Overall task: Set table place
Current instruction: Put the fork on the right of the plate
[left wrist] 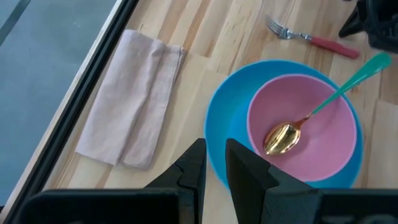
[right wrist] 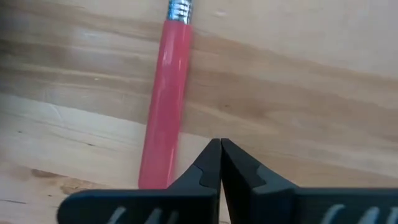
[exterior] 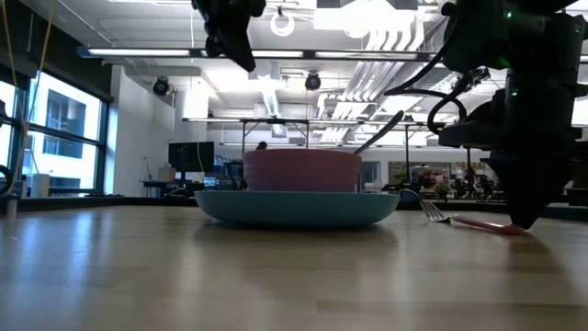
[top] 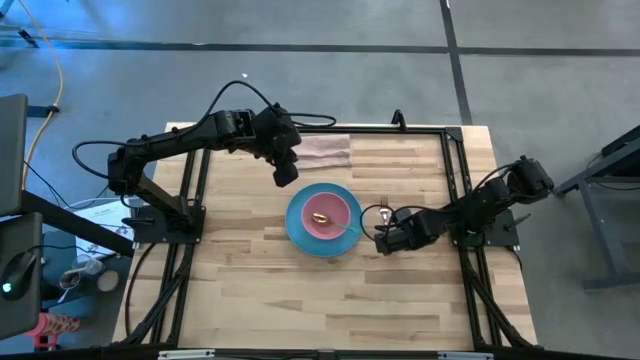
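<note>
A light-blue plate (top: pixel 300 232) lies mid-table with a pink bowl (top: pixel 335 205) standing on it. A gold spoon (left wrist: pixel 283 138) lies in the bowl, and its green handle (left wrist: pixel 354 74) leans on the rim toward the table's right. A fork with a pink handle (right wrist: pixel 166 93) lies flat on the table to the right of the plate (top: pixel 383 212). My right gripper (top: pixel 383 240) is shut, with its tips low at the table beside the fork's handle. My left gripper (top: pixel 286 172) hovers above the plate's far-left edge, empty, with a narrow gap between its fingers (left wrist: pixel 214 165). My right gripper (right wrist: pixel 221 146) points steeply down with shut fingers at the tabletop just beside the pink handle's free end (exterior: pixel 501 227). I cannot tell whether it touches the handle or the table.
A folded pinkish-beige cloth (top: pixel 325 152) lies by the table's far edge, behind the plate. A black rail frame (top: pixel 455 170) runs along the table's sides and far edge. Bare wood lies toward the near edge (top: pixel 320 300).
</note>
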You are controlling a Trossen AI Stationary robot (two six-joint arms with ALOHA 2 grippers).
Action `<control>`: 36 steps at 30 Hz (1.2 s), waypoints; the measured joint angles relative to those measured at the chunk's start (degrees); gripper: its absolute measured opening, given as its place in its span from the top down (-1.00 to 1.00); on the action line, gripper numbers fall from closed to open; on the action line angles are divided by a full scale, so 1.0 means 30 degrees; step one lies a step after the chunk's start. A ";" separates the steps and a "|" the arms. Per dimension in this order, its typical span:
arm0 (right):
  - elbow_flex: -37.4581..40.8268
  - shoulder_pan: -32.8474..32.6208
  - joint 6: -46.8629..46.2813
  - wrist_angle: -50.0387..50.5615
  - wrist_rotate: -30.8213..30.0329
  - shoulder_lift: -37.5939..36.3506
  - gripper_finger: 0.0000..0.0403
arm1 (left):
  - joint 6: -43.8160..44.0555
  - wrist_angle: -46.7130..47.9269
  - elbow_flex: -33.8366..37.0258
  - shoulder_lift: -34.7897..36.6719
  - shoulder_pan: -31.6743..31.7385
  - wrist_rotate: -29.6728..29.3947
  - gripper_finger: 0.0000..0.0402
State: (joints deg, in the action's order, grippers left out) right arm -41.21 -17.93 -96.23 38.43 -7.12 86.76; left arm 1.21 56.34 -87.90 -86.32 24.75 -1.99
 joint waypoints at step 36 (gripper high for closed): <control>0.0007 0.4452 0.5948 -0.1331 -0.1960 0.0729 1.00 | 0.0103 0.1287 0.0000 0.0000 -0.0004 -0.0052 0.75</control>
State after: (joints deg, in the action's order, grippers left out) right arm -41.19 -4.58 -78.39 34.44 -12.99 88.95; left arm 1.52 60.20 -87.90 -86.32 24.74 -2.15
